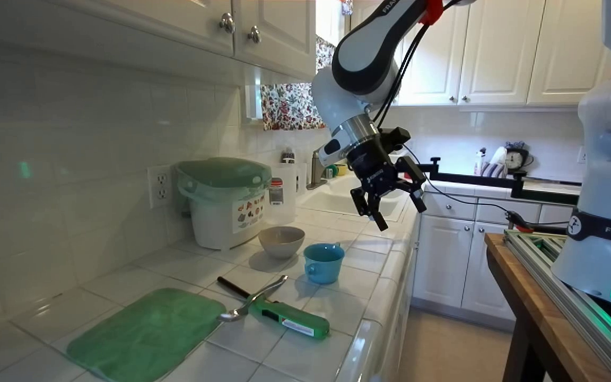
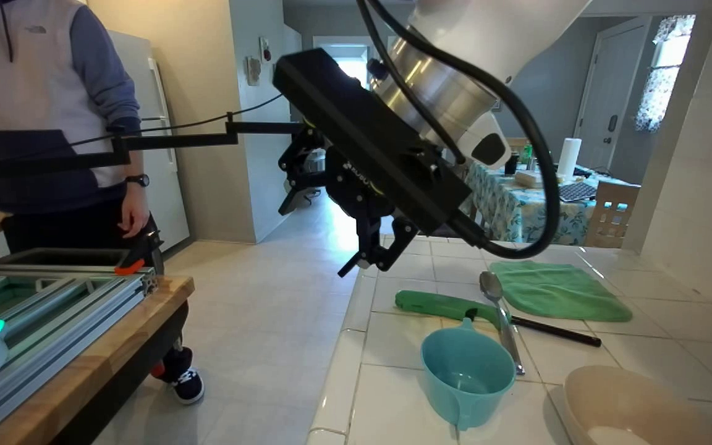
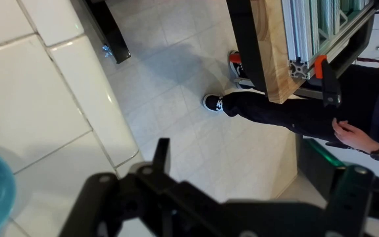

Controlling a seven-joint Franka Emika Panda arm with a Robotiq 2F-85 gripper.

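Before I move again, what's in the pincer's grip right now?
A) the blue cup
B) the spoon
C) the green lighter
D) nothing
D: in both exterior views the pincer hangs open with nothing in its grip, while the blue cup stands on the tiled counter and the spoon lies across the green lighter.

- In an exterior view, the window [image 1: 329, 20] glares, the tiled wall [image 1: 72, 170] is dim.
- White glints on the bench [image 3: 92, 95].
- Soft shadow on the floor [image 3: 173, 108].
- Wrist view: gripper [image 3: 250, 158] blurred.
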